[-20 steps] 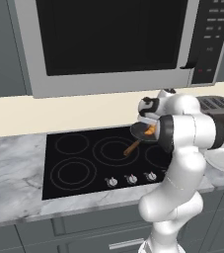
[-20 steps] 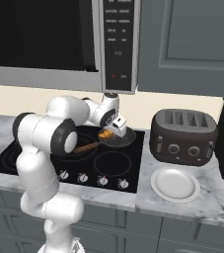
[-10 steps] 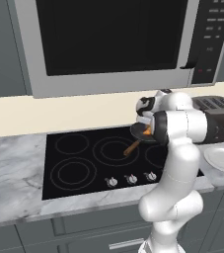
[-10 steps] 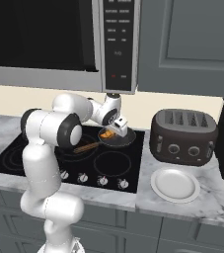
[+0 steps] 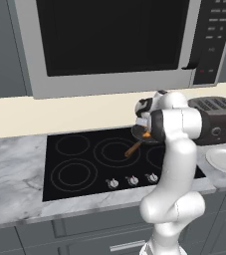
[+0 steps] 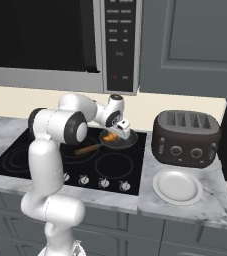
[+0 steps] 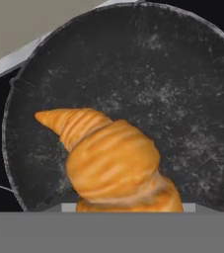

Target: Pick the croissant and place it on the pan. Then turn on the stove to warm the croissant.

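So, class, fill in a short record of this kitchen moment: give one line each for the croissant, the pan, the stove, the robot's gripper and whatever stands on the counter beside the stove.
croissant: golden, over the pan's inside, close under the hand
pan: dark, round, on the back right burner, wooden handle pointing toward the front
stove: black glass cooktop, five silver knobs along the front edge
gripper: low over the pan; jaws showing as a grey bar in front of the croissant
toaster: dark, right of the stove
plate: white, bare, in front of the toaster
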Robot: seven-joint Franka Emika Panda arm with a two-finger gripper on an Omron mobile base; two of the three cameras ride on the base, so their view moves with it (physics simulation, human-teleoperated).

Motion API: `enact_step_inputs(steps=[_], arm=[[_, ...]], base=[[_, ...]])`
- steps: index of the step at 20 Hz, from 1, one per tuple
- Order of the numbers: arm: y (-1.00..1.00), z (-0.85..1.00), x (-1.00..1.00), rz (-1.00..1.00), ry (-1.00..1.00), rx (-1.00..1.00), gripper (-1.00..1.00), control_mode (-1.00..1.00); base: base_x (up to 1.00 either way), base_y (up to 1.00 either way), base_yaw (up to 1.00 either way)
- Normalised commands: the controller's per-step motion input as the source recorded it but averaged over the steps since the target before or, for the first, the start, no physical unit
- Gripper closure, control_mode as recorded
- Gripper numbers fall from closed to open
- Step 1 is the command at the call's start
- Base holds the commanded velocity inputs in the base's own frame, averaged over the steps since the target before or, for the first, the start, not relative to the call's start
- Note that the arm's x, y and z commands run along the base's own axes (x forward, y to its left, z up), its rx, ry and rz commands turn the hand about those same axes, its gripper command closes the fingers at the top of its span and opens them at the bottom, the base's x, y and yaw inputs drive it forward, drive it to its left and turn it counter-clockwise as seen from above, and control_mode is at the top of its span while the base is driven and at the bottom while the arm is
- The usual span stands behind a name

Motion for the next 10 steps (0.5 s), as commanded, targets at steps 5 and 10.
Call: enact_step_inputs(steps=[5,10], arm=[[-0.04,-0.18,0.22,0.0,0.04,0.0,1.0,-1.0],[-0.09,-0.18,0.25,0.01,0.04,0.0,1.0,-1.0]], base=[[0.0,0.0,0.0],[0.0,0.0,0.0]])
